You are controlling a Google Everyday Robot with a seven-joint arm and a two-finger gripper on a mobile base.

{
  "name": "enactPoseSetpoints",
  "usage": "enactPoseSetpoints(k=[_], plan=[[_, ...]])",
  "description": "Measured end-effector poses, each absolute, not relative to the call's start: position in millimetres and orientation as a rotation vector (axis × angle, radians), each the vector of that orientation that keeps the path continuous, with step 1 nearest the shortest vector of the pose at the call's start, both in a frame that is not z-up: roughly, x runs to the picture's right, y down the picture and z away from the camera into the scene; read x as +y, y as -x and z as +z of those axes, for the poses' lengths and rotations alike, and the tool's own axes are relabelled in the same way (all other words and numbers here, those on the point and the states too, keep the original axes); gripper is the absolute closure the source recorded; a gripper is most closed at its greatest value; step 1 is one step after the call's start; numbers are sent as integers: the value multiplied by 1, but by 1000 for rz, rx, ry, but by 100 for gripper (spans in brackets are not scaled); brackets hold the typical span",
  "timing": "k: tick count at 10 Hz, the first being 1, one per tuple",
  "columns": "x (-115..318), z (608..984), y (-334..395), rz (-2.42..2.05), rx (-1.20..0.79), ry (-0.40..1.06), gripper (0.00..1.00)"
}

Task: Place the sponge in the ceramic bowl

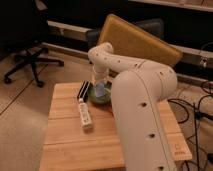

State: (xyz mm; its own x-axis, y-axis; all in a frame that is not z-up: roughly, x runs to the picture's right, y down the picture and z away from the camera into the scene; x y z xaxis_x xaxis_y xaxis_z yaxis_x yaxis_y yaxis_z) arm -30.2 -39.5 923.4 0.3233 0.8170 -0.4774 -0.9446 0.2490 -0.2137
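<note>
Sponge [100, 91] w/ end effector [99, 83] at bowl [93, 99]

Office-like lab: swivel chair [30, 56], floor cables [198, 107], wooden table [75, 145]; tool [100, 86] over ceramic bowl [97, 100].

We see the gripper [99, 84] low over the bowl [94, 100], far on the table [65, 145]; the sponge [100, 92] shows just beneath it; a tube [85, 115] lies nearer.

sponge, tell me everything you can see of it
The sponge is a small light-blue block, soft-looking, standing on end rather than lying flat. It is just below the gripper, which hangs over the green ceramic bowl, and it lies within the bowl's rim. Whether it touches the bowl's bottom cannot be told.
</note>
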Motion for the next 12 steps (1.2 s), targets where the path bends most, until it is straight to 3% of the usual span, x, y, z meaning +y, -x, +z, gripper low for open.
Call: enactPoseSetpoints(k=[3,9,10,12], plan=[[-40,923,28,1225,295,508,85],[-39,923,28,1224,294,509,25],[-39,923,28,1225,295,508,20],[-39,923,28,1225,294,508,20]])
